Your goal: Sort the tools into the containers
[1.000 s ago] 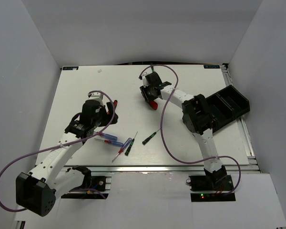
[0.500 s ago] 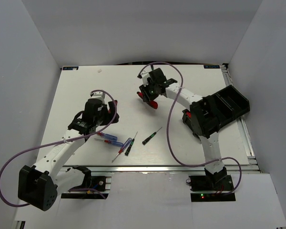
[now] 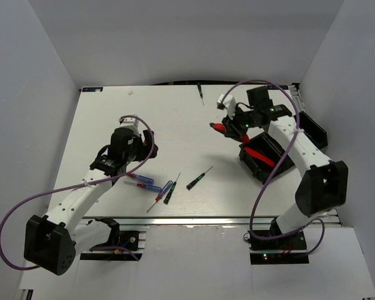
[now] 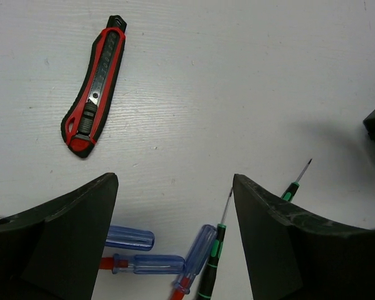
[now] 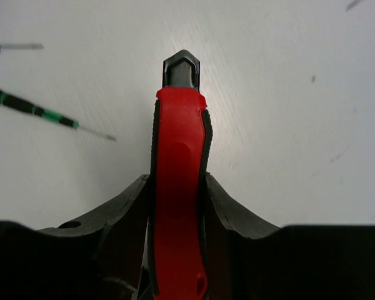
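My right gripper (image 3: 228,127) is shut on a red-and-black utility knife (image 3: 219,128) and holds it above the table, just left of the black bins. The knife stands between the jaws in the right wrist view (image 5: 178,181). The nearer bin (image 3: 262,172) holds another red knife (image 3: 260,155); the second bin (image 3: 317,133) lies behind the right arm. My left gripper (image 4: 175,187) is open and empty above the table. A third knife (image 4: 94,87) lies ahead of it. Blue-handled screwdrivers (image 4: 144,264) and a black-green one (image 4: 215,256) lie below its jaws.
A black-green screwdriver (image 3: 199,178) lies mid-table, also in the right wrist view (image 5: 37,111). Another (image 3: 200,94) lies at the table's back edge. The blue and black-green cluster (image 3: 159,186) lies near the front. White walls enclose the table.
My right gripper has carried the red knife from the back middle of the table rightwards to beside the bins. My left gripper has barely moved.
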Robot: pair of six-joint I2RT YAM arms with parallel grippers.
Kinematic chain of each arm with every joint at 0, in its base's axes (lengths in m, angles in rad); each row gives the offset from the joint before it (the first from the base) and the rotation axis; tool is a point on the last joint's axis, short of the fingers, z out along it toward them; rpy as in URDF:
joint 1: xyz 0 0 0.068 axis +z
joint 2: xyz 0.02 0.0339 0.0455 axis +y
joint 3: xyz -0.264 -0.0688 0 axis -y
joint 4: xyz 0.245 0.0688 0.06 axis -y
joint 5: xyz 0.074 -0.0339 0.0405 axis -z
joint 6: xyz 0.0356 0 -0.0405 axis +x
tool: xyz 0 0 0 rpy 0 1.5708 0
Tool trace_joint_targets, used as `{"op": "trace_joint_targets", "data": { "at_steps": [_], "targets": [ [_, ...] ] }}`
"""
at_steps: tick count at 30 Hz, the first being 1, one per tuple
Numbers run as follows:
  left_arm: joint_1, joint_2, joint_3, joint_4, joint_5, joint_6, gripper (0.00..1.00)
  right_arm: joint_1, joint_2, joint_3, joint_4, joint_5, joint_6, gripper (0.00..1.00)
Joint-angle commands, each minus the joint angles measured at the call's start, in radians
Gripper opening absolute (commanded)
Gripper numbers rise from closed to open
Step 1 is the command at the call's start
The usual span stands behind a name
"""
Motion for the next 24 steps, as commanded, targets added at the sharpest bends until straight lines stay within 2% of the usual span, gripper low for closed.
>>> {"op": "trace_joint_targets", "data": {
  "at_steps": [1,9,18,19,21,22,24],
  "targets": [
    [0.006,0.001,-0.017,0.037,0.013,0.022,0.85,-0.085,-0.091,-0.125,-0.039,0.006,-0.105,0.00],
    [0.007,0.020,-0.022,0.066,0.013,0.043,0.86,-0.209,-0.234,-0.355,0.044,0.078,-0.127,0.00],
    [0.010,0.032,-0.002,0.049,-0.005,0.072,0.87,-0.325,-0.162,-0.398,0.078,0.070,-0.131,0.02],
    [0.012,0.032,-0.002,0.046,-0.007,0.075,0.87,-0.331,-0.149,-0.397,0.080,0.069,-0.131,0.05],
    [0.013,0.033,-0.003,0.040,-0.011,0.080,0.87,-0.343,-0.137,-0.397,0.084,0.066,-0.133,0.23],
    [0.015,0.035,-0.003,0.037,-0.016,0.082,0.88,-0.343,-0.131,-0.394,0.081,0.063,-0.136,0.43],
    [0.017,0.040,-0.002,0.025,-0.028,0.088,0.88,-0.343,-0.126,-0.386,0.070,0.050,-0.149,0.60]
  ]
}}
